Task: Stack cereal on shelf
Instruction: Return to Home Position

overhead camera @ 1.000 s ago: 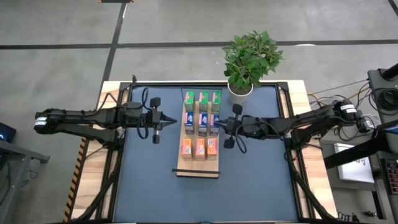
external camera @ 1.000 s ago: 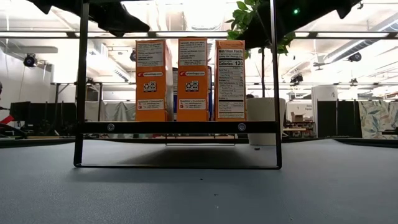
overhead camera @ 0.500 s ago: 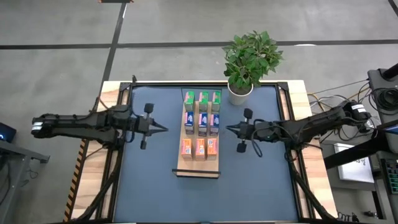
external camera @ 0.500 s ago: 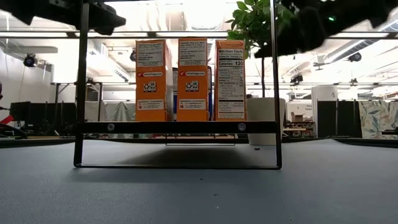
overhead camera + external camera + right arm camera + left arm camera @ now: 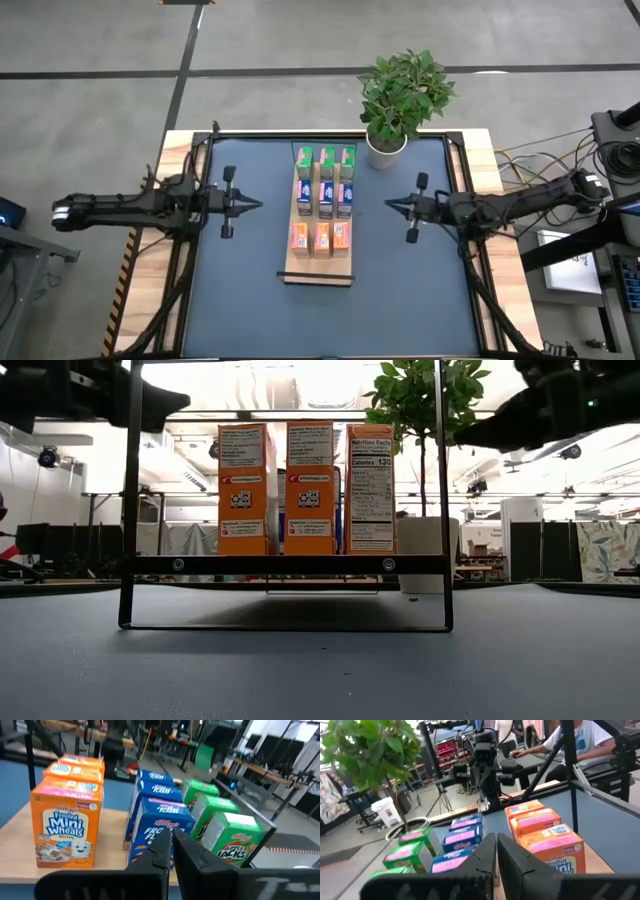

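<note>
The shelf (image 5: 290, 272), a light-wood board, stands raised on black legs in the middle of the blue table. On it the cereal boxes stand upright in three rows: green (image 5: 325, 156) at the far end, blue (image 5: 325, 193) in the middle, orange (image 5: 322, 236) nearest. In the low view only the orange boxes (image 5: 275, 490) show. My left gripper (image 5: 258, 204) hovers left of the shelf, shut, pointing level at the boxes. My right gripper (image 5: 388, 205) hovers right of it, also shut and level. The shut fingers show in both wrist views (image 5: 496, 845) (image 5: 171, 837), with nothing between them.
A potted plant (image 5: 403, 95) stands at the table's far edge, just right of the shelf's far end. A black frame (image 5: 130, 510) runs around the table. Beyond the table a person (image 5: 572, 740) sits at a desk. Bare blue table (image 5: 240, 290) lies on both sides of the shelf.
Both grippers have drawn back from the shelf, staying shut. The left one has gone toward the table's left edge and the right one toward the right edge, each sinking a little. The boxes and the shelf have not moved.
</note>
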